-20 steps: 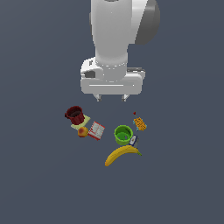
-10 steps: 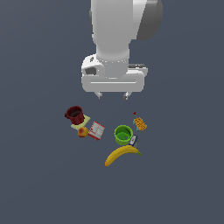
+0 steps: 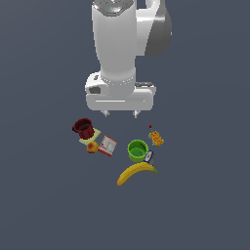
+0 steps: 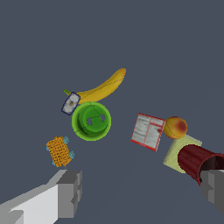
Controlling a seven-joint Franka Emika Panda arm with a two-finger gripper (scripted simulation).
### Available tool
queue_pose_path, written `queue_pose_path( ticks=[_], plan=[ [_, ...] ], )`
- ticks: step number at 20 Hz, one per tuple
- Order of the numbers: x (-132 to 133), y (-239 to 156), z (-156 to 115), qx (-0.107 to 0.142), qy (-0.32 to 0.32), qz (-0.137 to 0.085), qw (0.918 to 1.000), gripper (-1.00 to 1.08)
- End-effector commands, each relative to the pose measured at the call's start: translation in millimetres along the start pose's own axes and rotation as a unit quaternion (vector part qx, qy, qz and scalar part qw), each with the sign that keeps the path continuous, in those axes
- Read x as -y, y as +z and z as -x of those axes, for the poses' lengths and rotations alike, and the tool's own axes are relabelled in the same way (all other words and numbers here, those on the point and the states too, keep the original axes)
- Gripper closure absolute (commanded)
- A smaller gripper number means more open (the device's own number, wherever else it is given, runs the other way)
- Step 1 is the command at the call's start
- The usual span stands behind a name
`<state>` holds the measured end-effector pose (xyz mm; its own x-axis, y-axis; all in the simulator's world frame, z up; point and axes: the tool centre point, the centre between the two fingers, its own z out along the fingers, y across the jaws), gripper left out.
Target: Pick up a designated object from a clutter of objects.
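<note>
Since a second ago: arm has sunk lower over the pile, items unmoved | gripper (image 3: pixel 121 114): fingers spread wide, holding nothing, above the clutter | peach (image 3: pixel 92 147): on the floor, touching the red-white box (image 3: pixel 107 145), just beside the dark red mug (image 3: pixel 83 127) | green cup (image 3: pixel 137 150): next to the banana (image 3: pixel 135 172)

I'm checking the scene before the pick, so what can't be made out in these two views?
- Dark red mug: in the wrist view one finger of the tool covers part of it.
- Pale yellow pad: the mug hides part of it in both views.
- Small dark-rimmed card by the green cup: print too small to read.
- Red-white flat box: its text is illegible.
- Peach: its underside is unseen.
</note>
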<state>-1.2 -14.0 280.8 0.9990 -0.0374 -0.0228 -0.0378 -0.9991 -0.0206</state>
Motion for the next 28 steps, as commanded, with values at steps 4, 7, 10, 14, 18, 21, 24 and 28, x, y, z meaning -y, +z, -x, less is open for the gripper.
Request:
queue_pose_path(
  ticks=[4,7,10,14,18,21,24,28],
  plan=[
    [-27.4,35.8,-9.5,-0.002,0.009,-0.002,1.0000,-0.92],
    [-48.4,62.5,-14.0,-0.004,0.015,-0.002,0.9999,-0.92],
    [-73.5,93.9,-16.2,-0.006,0.023,-0.002,0.9997,-0.92],
    [-104.1,131.4,-14.4,-0.009,0.033,0.001,0.9994,-0.92],
    [-127.6,160.0,-9.8,-0.011,0.040,0.004,0.9991,-0.92],
    [-140.3,175.5,-6.1,-0.011,0.044,0.007,0.9990,-0.92],
    [-149.0,186.0,-3.1,-0.012,0.046,0.009,0.9988,-0.92],
    [-154.2,192.6,-1.2,-0.012,0.047,0.010,0.9988,-0.92]
  ],
)
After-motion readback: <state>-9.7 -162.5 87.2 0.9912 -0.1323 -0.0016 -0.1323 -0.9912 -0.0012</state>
